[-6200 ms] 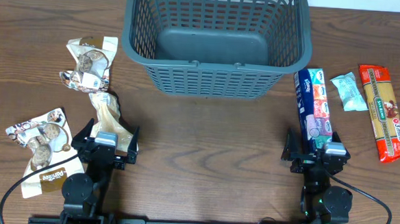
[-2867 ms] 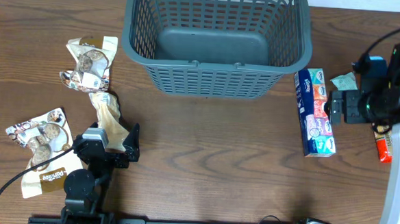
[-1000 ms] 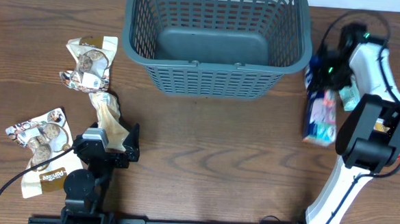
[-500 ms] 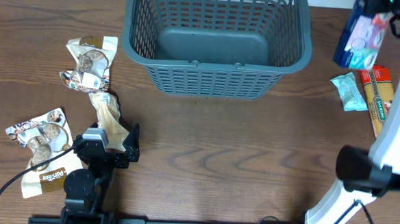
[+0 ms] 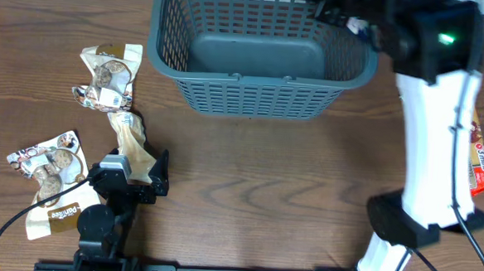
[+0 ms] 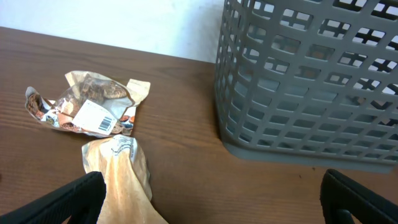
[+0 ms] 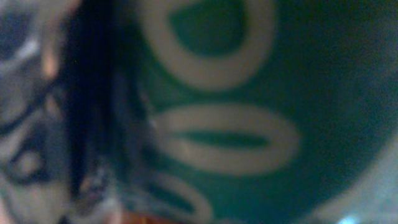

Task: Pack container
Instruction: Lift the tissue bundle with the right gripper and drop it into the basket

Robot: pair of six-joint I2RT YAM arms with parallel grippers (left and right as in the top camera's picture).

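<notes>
The container (image 5: 257, 76) is a large grey-blue lattice basket at the table's far middle; it also fills the upper right of the left wrist view (image 6: 311, 81). My right gripper (image 5: 342, 6) hangs over its right rear rim, shut on a blue-green packet (image 5: 358, 27) of which only a small edge shows from above. That packet (image 7: 249, 93) fills the right wrist view as a teal blur with white ovals, hiding the fingers. My left gripper (image 5: 130, 171) rests open near the front left, over the end of a beige packet (image 5: 130, 142), nothing between its fingers (image 6: 214, 202).
Crumpled snack packets lie at the left (image 5: 108, 79) (image 5: 50, 163), and one of them shows ahead of the left wrist (image 6: 87, 106). A red pasta packet (image 5: 481, 169) lies at the right edge, partly behind the white right arm (image 5: 429, 137) that rises from the front right.
My right arm has swung left with the packet, from beyond the basket's right side to over its right rear rim. The left arm has not moved.
</notes>
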